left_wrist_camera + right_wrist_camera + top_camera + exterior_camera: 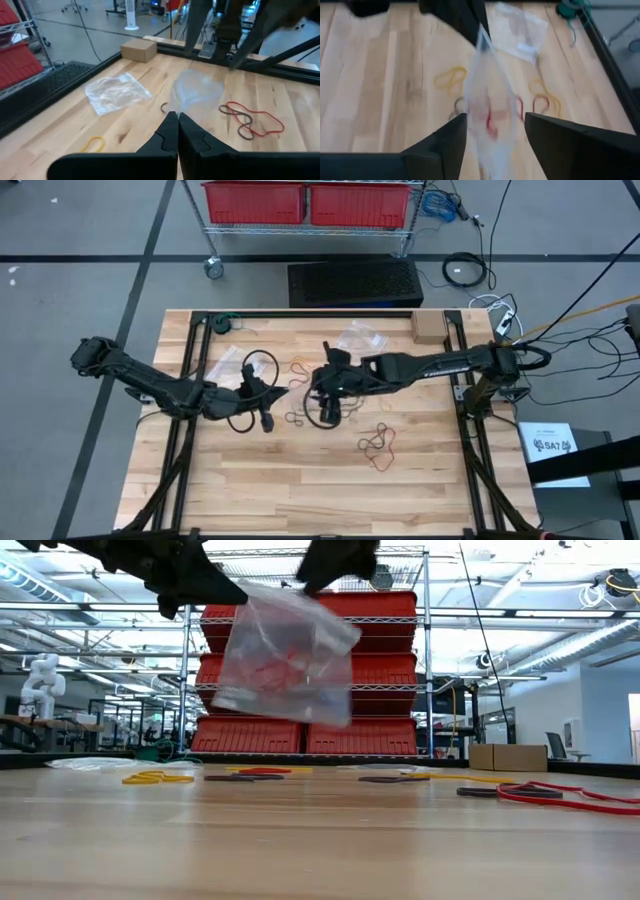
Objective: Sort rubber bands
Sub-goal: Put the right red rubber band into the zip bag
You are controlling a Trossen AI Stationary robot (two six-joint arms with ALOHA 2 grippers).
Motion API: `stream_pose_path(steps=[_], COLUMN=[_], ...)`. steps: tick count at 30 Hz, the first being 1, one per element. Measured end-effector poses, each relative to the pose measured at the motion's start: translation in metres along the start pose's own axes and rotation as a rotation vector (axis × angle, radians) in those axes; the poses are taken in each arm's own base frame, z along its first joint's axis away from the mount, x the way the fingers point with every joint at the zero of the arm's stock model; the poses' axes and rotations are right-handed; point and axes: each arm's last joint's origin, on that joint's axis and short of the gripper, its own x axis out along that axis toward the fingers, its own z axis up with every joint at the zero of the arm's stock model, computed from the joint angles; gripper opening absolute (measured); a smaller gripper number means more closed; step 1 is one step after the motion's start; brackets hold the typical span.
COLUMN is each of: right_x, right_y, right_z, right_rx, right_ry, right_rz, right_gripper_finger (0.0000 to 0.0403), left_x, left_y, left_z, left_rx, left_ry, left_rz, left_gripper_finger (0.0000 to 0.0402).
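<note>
Clear bag (285, 655), upper centre, red bands inside: pinched by left gripper (175, 585); right gripper (495, 132) spread. Rubber bands (380, 445) unsorted.

A white sheet (553, 452) lying off the right edge of the wooden table (250, 500), seen from the overhead camera, carries the only printing in view: a dark logo and a few characters near its top, too small to make out. The cardboard box (139, 50) at the table's far edge, the red bins (375, 672) stacked on the wire rack behind, and the clear plastic bags (116, 91) show no legible label, brand or number in any view.
</note>
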Motion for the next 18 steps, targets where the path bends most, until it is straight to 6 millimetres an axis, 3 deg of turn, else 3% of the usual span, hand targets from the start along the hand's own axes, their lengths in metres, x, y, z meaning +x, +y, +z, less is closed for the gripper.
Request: stream_pose_path(steps=[7,12,18], right_x=[-0.030,-0.022,-0.001], right_y=[0.013,0.030,0.049], right_z=[-0.024,-0.066,-0.131], right_rx=[0.089,0.149,0.212], right_ry=[0.179,0.399,0.558], right_rz=[0.000,-0.025,0.100], right_gripper_finger=[0.0172,0.0171,0.0171], left_x=[0.000,0.000,0.000], left_y=[0.001,0.001,0.002], left_z=[-0.001,-0.002,-0.005], left_rx=[0.001,0.014,0.033], left_ry=[0.008,0.014,0.040], left_rz=[0.012,0.014,0.022], left_gripper_finger=[0.0000,0.0000,0.0000])
